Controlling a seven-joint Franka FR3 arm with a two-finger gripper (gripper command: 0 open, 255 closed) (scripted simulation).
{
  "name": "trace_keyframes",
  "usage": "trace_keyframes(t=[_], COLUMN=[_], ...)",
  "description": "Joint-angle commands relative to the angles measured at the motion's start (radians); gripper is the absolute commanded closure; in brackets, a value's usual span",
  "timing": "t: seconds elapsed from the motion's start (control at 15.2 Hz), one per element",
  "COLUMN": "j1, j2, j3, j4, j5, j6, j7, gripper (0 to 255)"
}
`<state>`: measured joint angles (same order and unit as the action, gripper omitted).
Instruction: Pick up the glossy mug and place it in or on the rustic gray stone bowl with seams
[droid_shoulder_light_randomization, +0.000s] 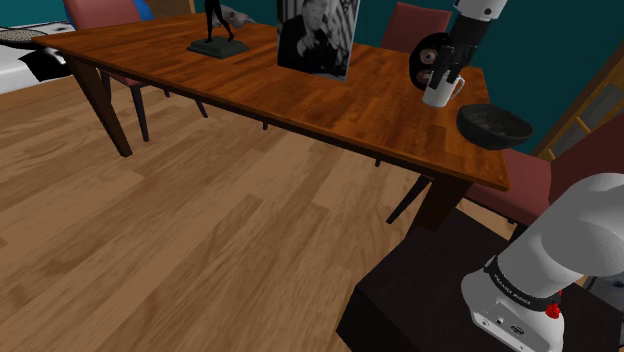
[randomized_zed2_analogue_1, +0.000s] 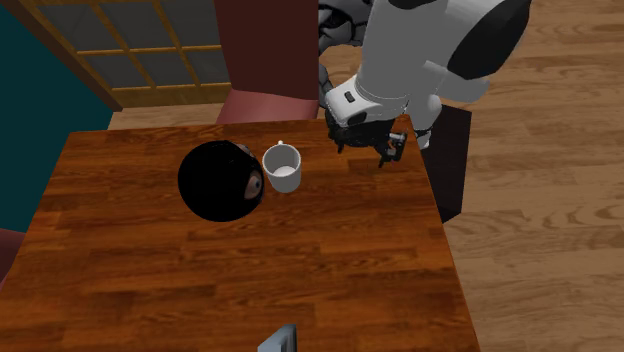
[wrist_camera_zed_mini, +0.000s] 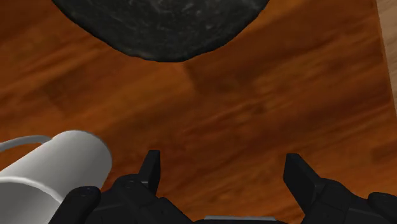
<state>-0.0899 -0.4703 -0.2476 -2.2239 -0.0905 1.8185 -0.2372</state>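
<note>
At the gripper (wrist_camera_zed_mini: 222, 159): I see both black fingers spread wide, with nothing between them but bare wood.
Just beside it: the white mug (wrist_camera_zed_mini: 60, 162) sits outside one finger, unclasped. In the second exterior view it is upright, mouth up.
Under both: the brown wooden table (wrist_camera_zed_mini: 254, 108). The mug looks to be standing on it, though I cannot be sure of contact.
Ahead of the fingers: the dark bowl (wrist_camera_zed_mini: 159, 25), flecked with grey, lies near the mug but apart from it, close to the table's end.
Far along the table: a dark statuette (droid_shoulder_light_randomization: 215, 30) and a framed picture (droid_shoulder_light_randomization: 318, 40) stand well apart from the work.
Step in hand: by my reading this is the pick. No grasp is made, and the mug is outside the bowl.
Next move: I would shift the gripper sideways until the fingers straddle the mug's wall or body. Then I would lower it, close and lift, and make a short carry over the bowl.
Watch for: the outer side of that near finger could nudge the mug over during the sideways shift.
</note>
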Motion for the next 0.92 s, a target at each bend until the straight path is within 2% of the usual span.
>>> trace_keyframes(t=[0.0,0.53,0.86], j1=[-0.005,-0.025,-0.029], j2=[0.057,0.305,0.327], j3=[-0.032,-0.144,-0.152], j4=[0.043,0.270,0.239], j5=[-0.013,-0.007,-0.002], j6=[0.018,0.059,0.113], j7=[-0.053,-0.259,-0.271], gripper=[0,0,0])
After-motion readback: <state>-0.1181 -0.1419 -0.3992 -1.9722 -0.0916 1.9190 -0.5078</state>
